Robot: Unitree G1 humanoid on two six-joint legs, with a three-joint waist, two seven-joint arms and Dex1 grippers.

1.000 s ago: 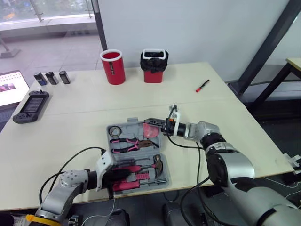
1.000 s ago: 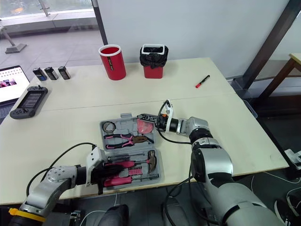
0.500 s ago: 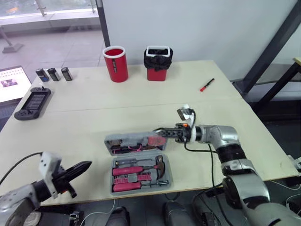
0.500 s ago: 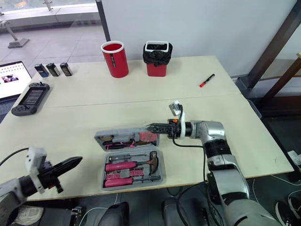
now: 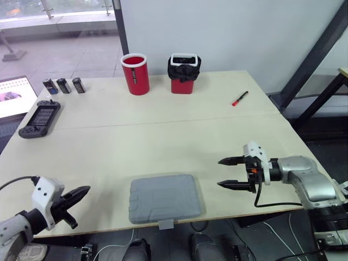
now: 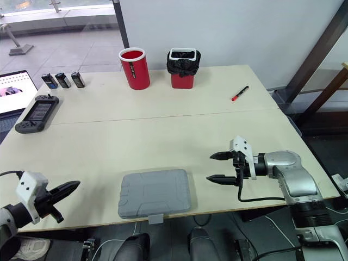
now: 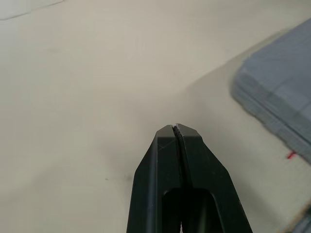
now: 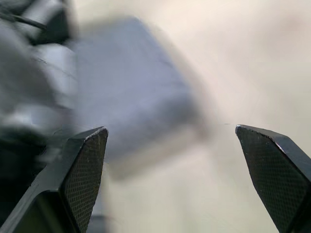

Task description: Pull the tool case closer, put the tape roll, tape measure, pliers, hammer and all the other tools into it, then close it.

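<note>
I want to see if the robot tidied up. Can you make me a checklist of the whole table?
Surface: beige table, seam across.
Job's things: grey tool case shut, flat by the front edge.
Clutter: red cup, red bin with black liner, red marker, game console, three small dark boxes, laptop.
Grippers: left gripper shut, empty; right gripper open, empty, right of the case.
Cables: black cable loops under the right gripper.
Surroundings: white wall, window, dark slanted beam.

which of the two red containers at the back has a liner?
The right-hand bin, black bag over its rim; the red cup beside it is bare.
</note>
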